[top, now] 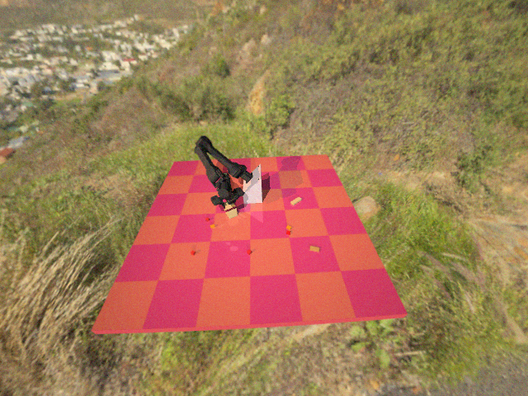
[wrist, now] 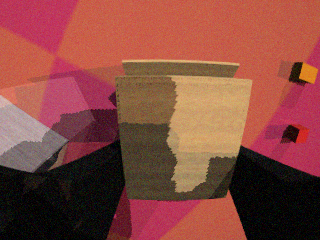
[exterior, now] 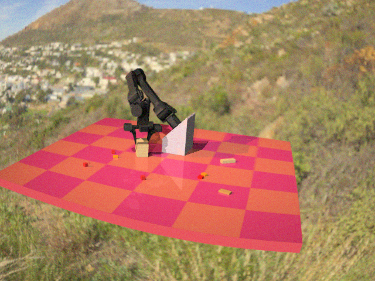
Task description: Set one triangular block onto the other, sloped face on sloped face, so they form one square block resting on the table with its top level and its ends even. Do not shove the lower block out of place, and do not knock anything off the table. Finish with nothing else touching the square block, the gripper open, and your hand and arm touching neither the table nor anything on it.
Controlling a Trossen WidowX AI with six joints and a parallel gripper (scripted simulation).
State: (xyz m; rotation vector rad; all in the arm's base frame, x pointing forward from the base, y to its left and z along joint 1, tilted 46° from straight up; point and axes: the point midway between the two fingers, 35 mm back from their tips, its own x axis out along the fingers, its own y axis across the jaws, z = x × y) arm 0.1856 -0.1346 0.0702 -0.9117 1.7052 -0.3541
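My gripper [top: 230,205] [exterior: 141,141] [wrist: 176,144] is shut on the upper triangular block [exterior: 142,140] [wrist: 210,115], a pale wooden piece with a broad flat top. The lower triangular block [top: 232,213] [exterior: 142,151] [wrist: 180,68] stands on the table beneath it. In the wrist view a strip of the lower block shows past the far edge of the upper one. The two are close together and nearly lined up in the top and exterior views. The sloped faces are hidden, and I cannot tell whether they touch fully.
A pale slant-topped panel [top: 254,192] [exterior: 177,141] [wrist: 25,135] stands close beside the gripper. A red cube [top: 207,219] [wrist: 300,133] and an orange cube [top: 212,226] [wrist: 307,73] lie nearby. Two wooden pieces [top: 295,200] [top: 314,248] and several small cubes lie farther out on the checkered table.
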